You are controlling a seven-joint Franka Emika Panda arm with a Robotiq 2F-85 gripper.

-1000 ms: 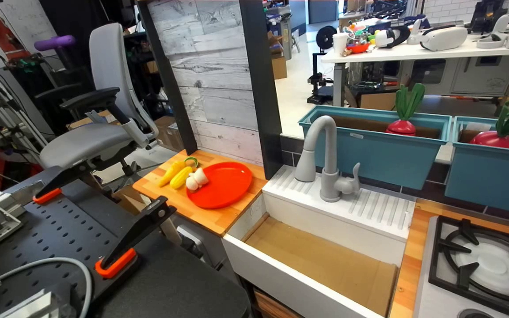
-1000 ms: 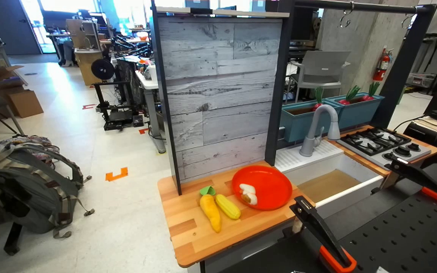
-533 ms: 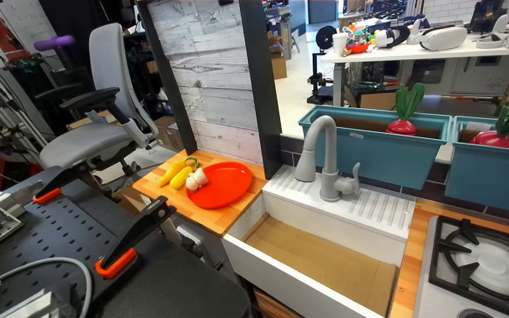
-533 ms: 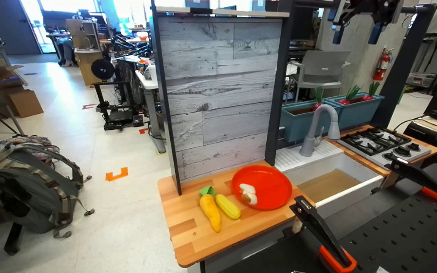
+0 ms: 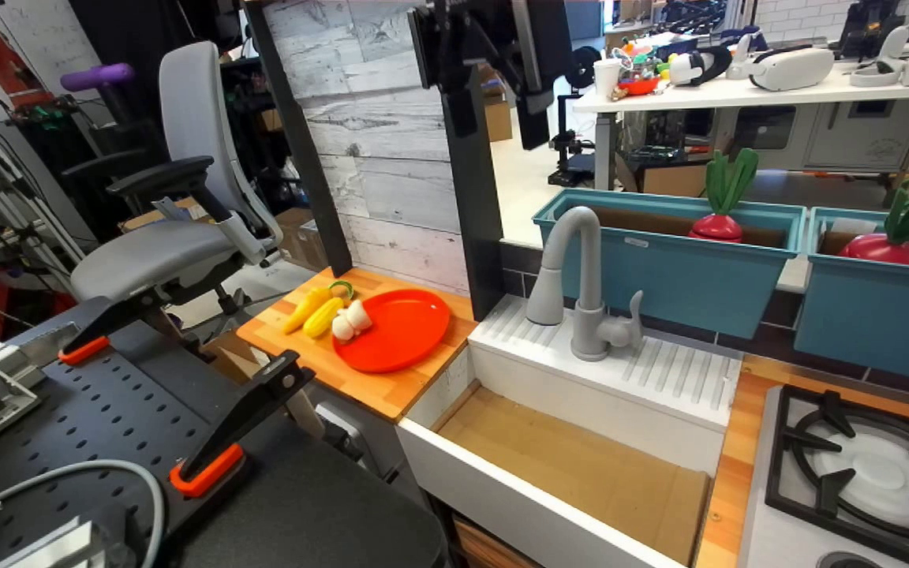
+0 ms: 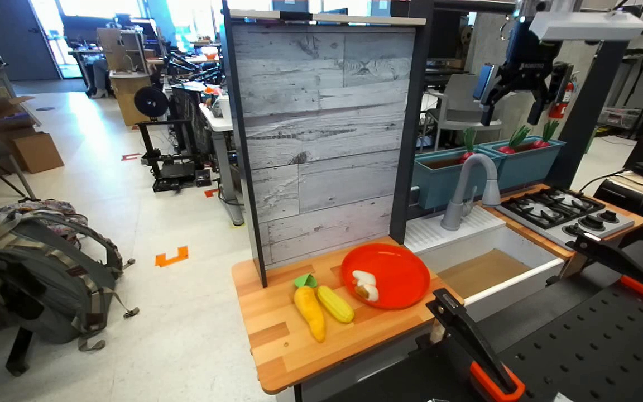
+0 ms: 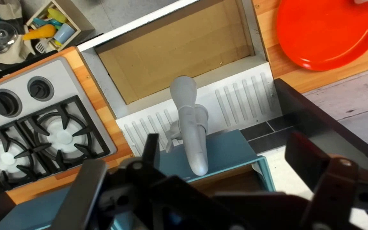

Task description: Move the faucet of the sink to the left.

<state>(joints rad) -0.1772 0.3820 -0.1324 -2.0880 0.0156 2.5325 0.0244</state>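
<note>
Gripper hangs high, pointing down, well above the faucet and apart from it in both exterior views. Its fingers stand spread, background showing through the gap; I log it as released. Faucet is upright and grey, set on the ribbed white rim along the far side of the sink; the spout arches over, nozzle pointing down on the basin side of the base, with a small lever handle at the base's right. Left of the sink, a wooden counter carries a red plate, a white mushroom-like piece on the plate's left part, and two yellow vegetables just left of the plate. Right of the sink, a stove with black grates. Far side, behind the faucet: two teal planters holding red radishes with green tops. A whitish plank panel stands at the counter's far edge. Near side: a black tabletop with black-and-orange clamps at its edge.
</note>
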